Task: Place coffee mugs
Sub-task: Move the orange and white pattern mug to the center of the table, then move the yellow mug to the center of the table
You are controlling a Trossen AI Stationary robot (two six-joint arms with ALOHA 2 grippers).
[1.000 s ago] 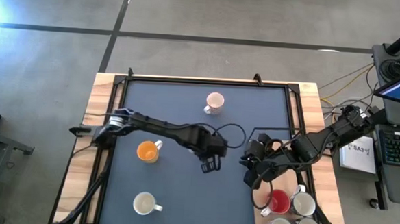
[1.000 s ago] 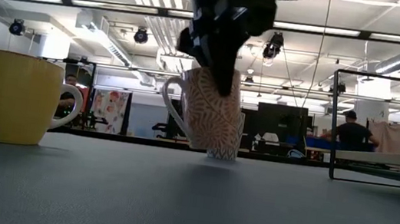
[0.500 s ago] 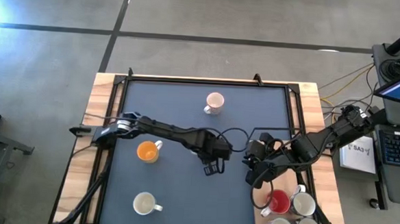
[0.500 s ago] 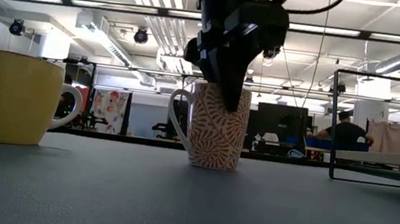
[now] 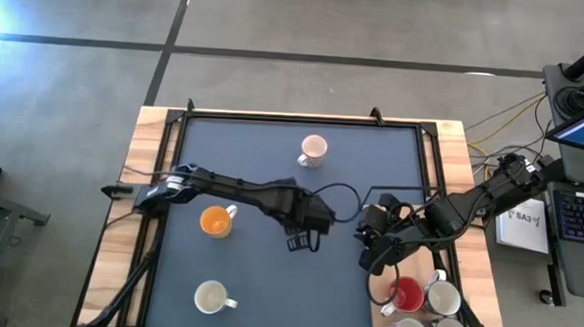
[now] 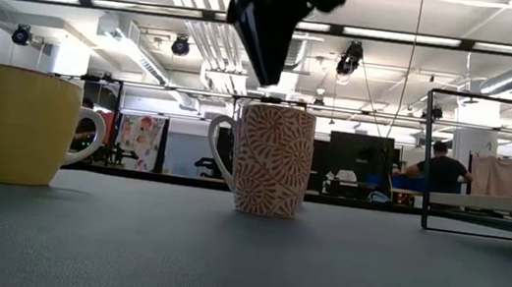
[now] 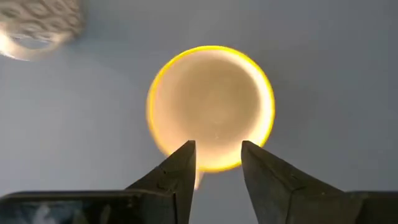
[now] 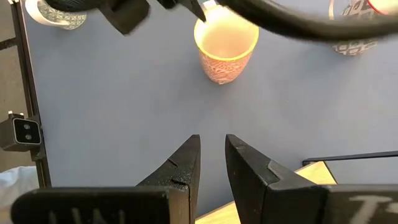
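Rising off the patterned mug (image 6: 272, 159), left gripper (image 5: 301, 241) is opening, empty | mug standing mid-mat | orange mug (image 5: 215, 221), pink mug (image 5: 313, 148), white mug (image 5: 210, 297) placed | red mug (image 5: 408, 293) waiting at 4 o'clock | right gripper (image 5: 366, 249) hovering nearby, narrow, empty

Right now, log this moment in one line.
left arm: jaws open, above patterned mug | mug: upright, ungripped | right arm: idle near red mug
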